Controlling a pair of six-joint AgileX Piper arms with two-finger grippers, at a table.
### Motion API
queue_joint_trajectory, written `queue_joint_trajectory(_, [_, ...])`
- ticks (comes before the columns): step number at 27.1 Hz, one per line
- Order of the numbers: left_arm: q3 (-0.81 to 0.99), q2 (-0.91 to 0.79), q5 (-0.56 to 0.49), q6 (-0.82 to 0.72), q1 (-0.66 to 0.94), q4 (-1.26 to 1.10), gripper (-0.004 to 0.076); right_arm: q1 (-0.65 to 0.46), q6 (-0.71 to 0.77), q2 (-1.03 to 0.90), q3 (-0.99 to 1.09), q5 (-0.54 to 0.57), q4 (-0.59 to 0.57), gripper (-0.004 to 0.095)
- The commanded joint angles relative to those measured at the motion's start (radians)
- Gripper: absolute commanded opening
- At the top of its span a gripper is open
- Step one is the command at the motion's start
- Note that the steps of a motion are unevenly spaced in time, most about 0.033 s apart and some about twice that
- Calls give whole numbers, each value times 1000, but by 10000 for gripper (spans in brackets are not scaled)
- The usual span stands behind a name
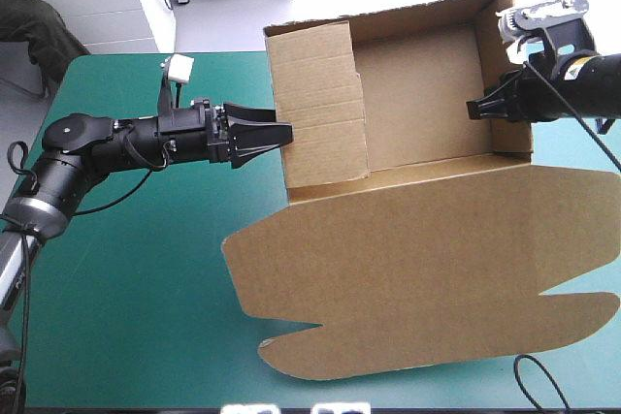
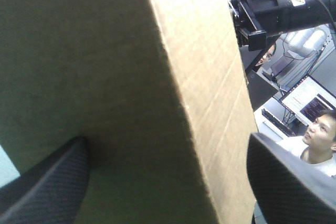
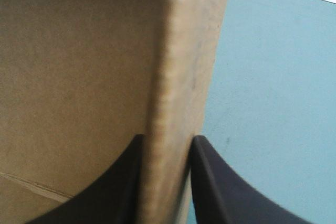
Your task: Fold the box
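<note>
Gripping box (image 1: 417,239) wall w/ R jaws (L jaws apart).

You have bare teal-green table cover (image 1: 126,288) left of the brown cardboard box (image 1: 417,104) to pass through — its raised walls fence the tray, and its flat lid flap (image 1: 408,259) blankets the near right side.

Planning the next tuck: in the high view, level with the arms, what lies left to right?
Left gripper → box's raised left wall → tray floor → right gripper, jaws shut on the right wall.
</note>
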Motion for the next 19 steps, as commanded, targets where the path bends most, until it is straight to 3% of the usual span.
queue_joint_trajectory(1, [-26, -36, 69, -1, -7, -75, 587, -6, 25, -31, -25, -36, 38, -18])
queue_joint_trajectory(7, [-173, -36, -77, -177, -49, 222, 585, -6, 61, -31, -25, -62, 38, -17])
queue_joint_trajectory(12, [-360, -32, -202, -434, -150, 592, 585, -6, 76, -31, -25, -77, 40, -17])
queue_joint_trajectory(19, [-495, -1, -241, -680, -260, 877, 584, -6, 76, -31, -25, -96, 82, -18])
